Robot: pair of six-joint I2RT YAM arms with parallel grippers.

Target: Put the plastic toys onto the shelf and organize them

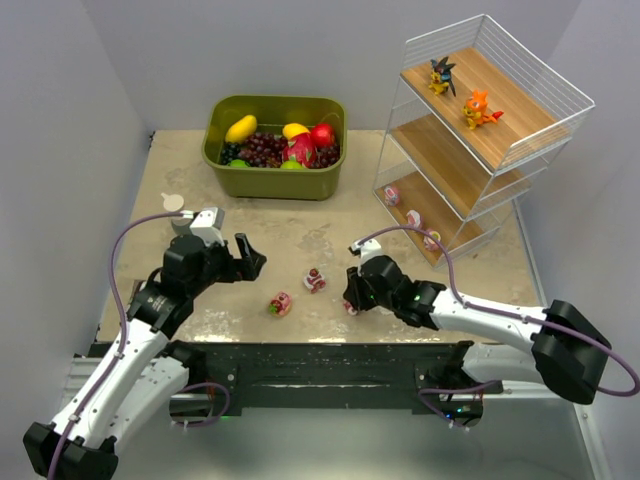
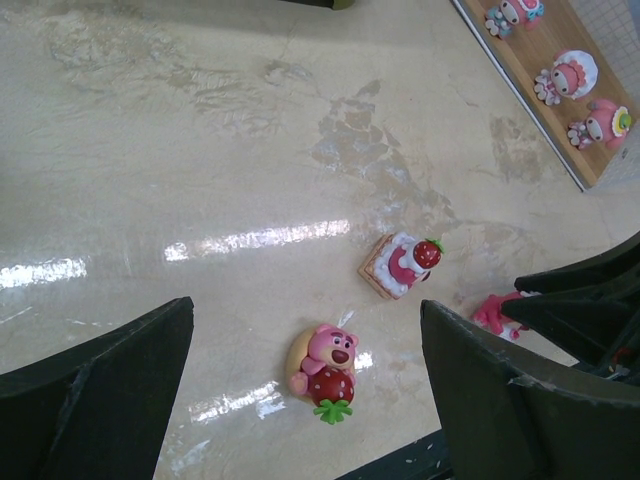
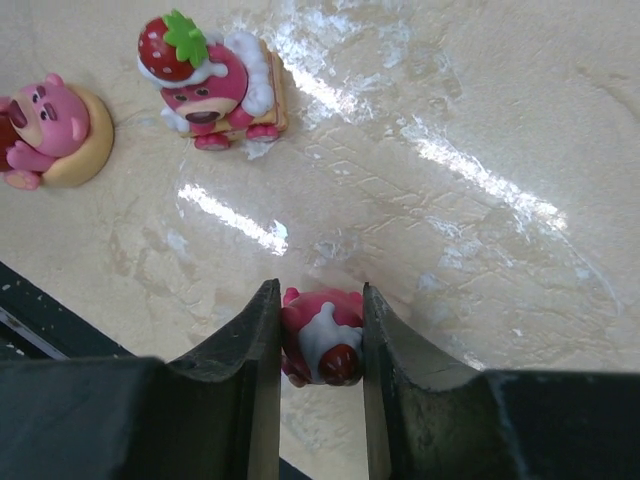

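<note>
Pink-and-white small plastic figurine (image 3: 322,345) sits near the front edge of the table (image 1: 300,220), clenched at its sides by the right gripper (image 3: 319,290). I judge it light, stiff, perhaps slippery. The left gripper (image 1: 246,258) hangs released.

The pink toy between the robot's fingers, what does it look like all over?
The pink toy is small, rounded, glossy plastic: pink with a white patch and a dark red blob. The right gripper clamps it, one dark finger on each side. It is low over the beige table; whether it touches it cannot be told.
</note>
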